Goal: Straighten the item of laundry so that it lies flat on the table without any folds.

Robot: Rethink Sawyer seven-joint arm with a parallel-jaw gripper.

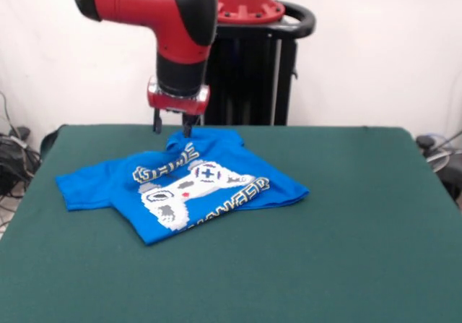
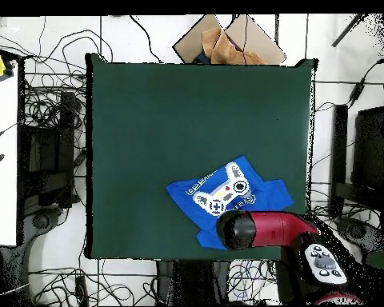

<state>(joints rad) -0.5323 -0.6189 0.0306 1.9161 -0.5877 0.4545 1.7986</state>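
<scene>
The bright blue T-shirt (image 1: pixel 188 189) lies rumpled on the green table (image 1: pixel 361 222), left of centre and towards the far side. Its white controller print faces up, its hem side is folded and one sleeve points left. My gripper (image 1: pixel 172 128) hangs at a slight tilt over the shirt's far edge, its two fingers apart with nothing between them and their tips just at the cloth. In the overhead view the shirt (image 2: pixel 219 192) lies near the table's (image 2: pixel 163 112) bottom edge. The red arm (image 2: pixel 263 230) covers one corner of it and hides the gripper.
The robot's black pedestal (image 1: pixel 249 70) stands behind the table's far edge. In the overhead view a cardboard box (image 2: pixel 227 41) sits beyond the top edge, cables cover the floor all round, and a white bench (image 2: pixel 2 152) stands at the left.
</scene>
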